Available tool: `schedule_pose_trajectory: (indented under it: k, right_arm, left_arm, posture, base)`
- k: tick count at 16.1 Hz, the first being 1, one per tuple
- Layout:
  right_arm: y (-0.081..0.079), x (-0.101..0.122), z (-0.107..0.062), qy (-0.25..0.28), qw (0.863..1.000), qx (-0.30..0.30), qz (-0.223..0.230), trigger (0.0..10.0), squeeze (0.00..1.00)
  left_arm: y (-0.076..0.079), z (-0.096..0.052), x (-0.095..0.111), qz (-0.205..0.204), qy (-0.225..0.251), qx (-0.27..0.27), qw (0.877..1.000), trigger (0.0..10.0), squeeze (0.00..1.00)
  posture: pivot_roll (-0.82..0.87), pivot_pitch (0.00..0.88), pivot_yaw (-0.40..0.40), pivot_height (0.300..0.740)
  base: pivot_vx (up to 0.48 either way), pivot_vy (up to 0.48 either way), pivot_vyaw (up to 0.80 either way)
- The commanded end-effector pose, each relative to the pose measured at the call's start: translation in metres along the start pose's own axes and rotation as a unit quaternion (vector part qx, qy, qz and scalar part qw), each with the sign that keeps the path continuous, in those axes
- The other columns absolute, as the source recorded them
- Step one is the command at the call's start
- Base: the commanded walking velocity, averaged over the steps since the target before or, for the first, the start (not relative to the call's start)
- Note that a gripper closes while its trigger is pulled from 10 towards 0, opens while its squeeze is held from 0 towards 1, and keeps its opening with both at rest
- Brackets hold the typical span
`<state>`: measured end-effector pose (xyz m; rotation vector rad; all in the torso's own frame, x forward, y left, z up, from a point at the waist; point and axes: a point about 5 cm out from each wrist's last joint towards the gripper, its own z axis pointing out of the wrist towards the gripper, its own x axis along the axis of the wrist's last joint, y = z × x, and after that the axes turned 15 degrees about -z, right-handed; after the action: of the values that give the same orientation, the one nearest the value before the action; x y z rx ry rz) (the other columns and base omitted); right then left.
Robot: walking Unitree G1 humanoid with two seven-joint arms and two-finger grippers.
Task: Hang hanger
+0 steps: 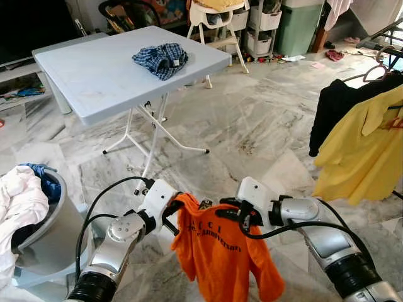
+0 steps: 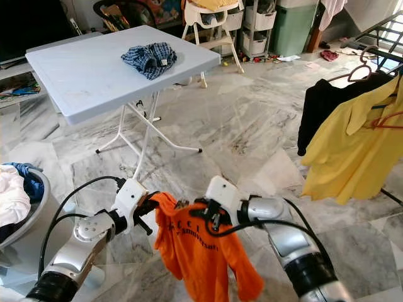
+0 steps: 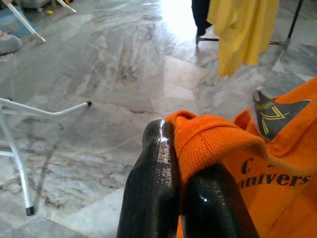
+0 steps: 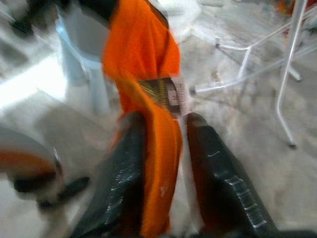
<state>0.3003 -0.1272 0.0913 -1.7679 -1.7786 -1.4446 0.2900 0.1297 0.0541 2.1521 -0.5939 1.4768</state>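
orange shirt (image 1: 220, 251) held up off the floor, spread between both arms, likely to keep it open for hanging. left gripper (image 3: 185, 188) pinched tight on the shirt's collar edge; right gripper (image 4: 163, 163) closed on the shirt's other side. drying rack (image 1: 390, 38) well right of the shirt.

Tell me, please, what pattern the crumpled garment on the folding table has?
The crumpled garment is a blue and white plaid, clearest in the left eye view.

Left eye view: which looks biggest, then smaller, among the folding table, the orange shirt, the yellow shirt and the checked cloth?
1. Folding table.
2. Orange shirt and yellow shirt: alike; the orange one is nearer the camera, so no ranking.
3. Checked cloth.
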Motion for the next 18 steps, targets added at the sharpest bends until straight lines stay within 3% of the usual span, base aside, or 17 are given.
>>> schedule_pose_trajectory:
  k: [1,2,3,5,6,7,8,11,13,15,16,17,18]
  right_arm:
    - [0.017,0.002,0.002,-0.027,0.997,-0.060,-0.049,10.0,1.00]
    - [0.035,0.004,0.000,-0.040,0.987,-0.141,-0.072,10.0,1.00]
    - [0.043,0.013,-0.001,0.006,0.987,-0.157,-0.028,10.0,1.00]
    - [0.026,0.033,-0.002,0.115,0.989,-0.056,0.070,10.0,1.00]
    - [0.015,0.046,-0.005,0.172,0.975,0.016,0.138,10.0,1.00]
    - [0.009,0.051,-0.009,0.192,0.968,0.059,0.151,10.0,1.00]
    - [0.007,0.053,-0.010,0.199,0.965,0.075,0.154,10.0,1.00]
    - [0.004,0.072,-0.018,0.262,0.937,0.117,0.200,10.0,1.00]
    - [0.001,0.076,-0.019,0.250,0.940,0.122,0.195,10.0,1.00]
    - [0.004,0.070,-0.010,0.204,0.964,0.072,0.152,10.0,1.00]
    - [0.013,0.065,-0.004,0.176,0.978,0.011,0.114,10.0,1.00]
    - [0.019,0.060,-0.003,0.162,0.981,-0.023,0.106,0.0,0.00]
    - [0.020,0.060,-0.004,0.162,0.981,-0.028,0.102,0.0,0.00]
  left_arm:
    - [-0.007,0.000,0.006,0.006,0.007,0.016,1.000,0.0,0.00]
    - [-0.007,0.001,0.006,0.001,0.007,0.021,1.000,0.0,0.00]
    - [-0.009,0.001,0.004,-0.006,-0.006,0.034,0.999,0.0,0.00]
    - [-0.015,0.001,-0.005,-0.025,-0.022,0.060,0.998,0.0,0.00]
    - [-0.016,0.002,-0.009,-0.037,-0.026,0.071,0.996,0.0,0.00]
    - [-0.016,0.004,-0.008,-0.038,-0.023,0.074,0.996,0.0,0.00]
    - [-0.017,0.004,-0.007,-0.037,-0.020,0.080,0.996,0.0,0.00]
    - [-0.016,0.010,-0.002,-0.042,-0.012,0.084,0.995,0.0,0.00]
    - [-0.015,0.012,-0.002,-0.043,-0.011,0.082,0.996,0.0,0.00]
    - [-0.012,0.014,-0.001,-0.047,-0.009,0.078,0.996,0.0,0.00]
    - [-0.011,0.015,0.000,-0.048,-0.009,0.076,0.996,0.0,0.00]
    - [-0.010,0.016,0.000,-0.049,-0.008,0.074,0.996,0.0,0.00]
    - [-0.010,0.016,0.000,-0.049,-0.008,0.074,0.996,0.0,0.00]
  posture:
    - [-0.10,0.000,0.045,0.740]
    - [-0.10,0.000,0.045,0.740]
    - [-0.10,0.000,0.047,0.740]
    - [-0.10,0.000,0.047,0.740]
    - [-0.10,0.000,0.046,0.740]
    - [-0.10,0.000,0.046,0.740]
    - [-0.10,0.000,0.046,0.740]
    - [-0.10,0.000,0.045,0.740]
    - [-0.10,0.000,0.046,0.740]
    - [-0.10,0.000,0.047,0.740]
    - [-0.10,0.000,0.047,0.740]
    - [-0.10,0.000,0.049,0.740]
    - [-0.10,0.000,0.049,0.740]
  base:
    - [0.000,0.000,0.00]
    - [0.000,0.000,0.00]
    - [0.000,0.000,0.00]
    - [0.000,0.000,0.00]
    - [0.000,0.000,0.00]
    - [0.000,0.000,0.00]
    - [0.000,0.000,0.00]
    - [0.000,0.000,0.00]
    - [0.000,0.000,0.00]
    - [0.000,0.000,0.00]
    - [0.000,0.000,0.00]
    - [0.000,0.000,0.00]
    - [0.000,0.000,0.00]
